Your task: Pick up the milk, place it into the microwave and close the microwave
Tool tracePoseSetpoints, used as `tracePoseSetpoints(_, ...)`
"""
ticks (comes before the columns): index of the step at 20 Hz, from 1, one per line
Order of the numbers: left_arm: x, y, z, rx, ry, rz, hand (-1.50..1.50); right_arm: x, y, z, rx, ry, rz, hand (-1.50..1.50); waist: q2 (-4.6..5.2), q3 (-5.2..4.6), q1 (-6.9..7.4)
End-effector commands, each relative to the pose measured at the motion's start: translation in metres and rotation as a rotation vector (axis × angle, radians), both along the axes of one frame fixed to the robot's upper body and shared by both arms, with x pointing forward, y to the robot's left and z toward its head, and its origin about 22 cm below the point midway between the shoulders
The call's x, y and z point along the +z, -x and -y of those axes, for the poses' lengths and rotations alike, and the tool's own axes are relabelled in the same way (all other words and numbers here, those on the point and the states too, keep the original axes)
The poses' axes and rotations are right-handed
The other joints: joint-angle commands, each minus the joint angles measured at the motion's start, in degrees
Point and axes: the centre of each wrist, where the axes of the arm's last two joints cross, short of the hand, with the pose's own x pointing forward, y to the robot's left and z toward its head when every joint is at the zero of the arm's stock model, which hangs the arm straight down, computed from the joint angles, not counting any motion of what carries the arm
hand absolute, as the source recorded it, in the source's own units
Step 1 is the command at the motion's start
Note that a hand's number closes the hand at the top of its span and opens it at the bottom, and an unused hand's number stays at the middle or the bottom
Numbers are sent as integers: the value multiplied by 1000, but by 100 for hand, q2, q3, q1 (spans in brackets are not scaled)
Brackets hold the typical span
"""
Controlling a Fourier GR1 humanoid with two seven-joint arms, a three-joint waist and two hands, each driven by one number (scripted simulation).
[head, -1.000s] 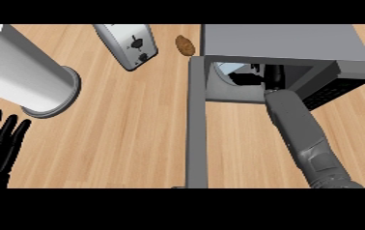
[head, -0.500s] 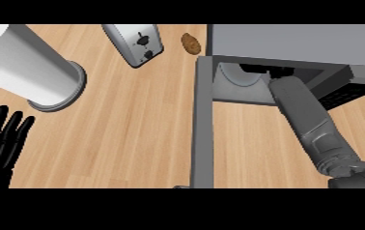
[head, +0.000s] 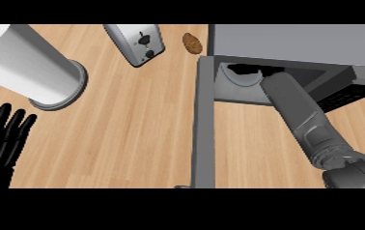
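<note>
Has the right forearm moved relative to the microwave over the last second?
Yes. The right forearm has pushed deeper into the microwave, reaching further past its open front than before.

L hand [head: 13, 138] sat at the view's lower-left edge: black, palm area partly cut off by the frame, fingers straight, slightly spread & pointing up, holding nothing, at rest. R forearm [head: 303, 120], grey, ran from the lower-right corner up & to the left at a slant, stretched well fwd, its rounded far end the highest part showing. A darker grey joint section [head: 341, 162] sat at its near end by the corner. R hand was partly hidden past the forearm's far end.
</note>
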Motion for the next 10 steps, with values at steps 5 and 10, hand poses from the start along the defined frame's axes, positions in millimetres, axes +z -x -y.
tracePoseSetpoints(5, -1, 1, 2, 7, -31, 8, -150, 11, -6, -19, -4, -36, 32, -150, -24, -3, -40)
tracePoseSetpoints(10, -1, 12, 8, -6, -13, 9, -150, 10, -5, 1, -78, -63, 47, -150, -43, -3, -65)
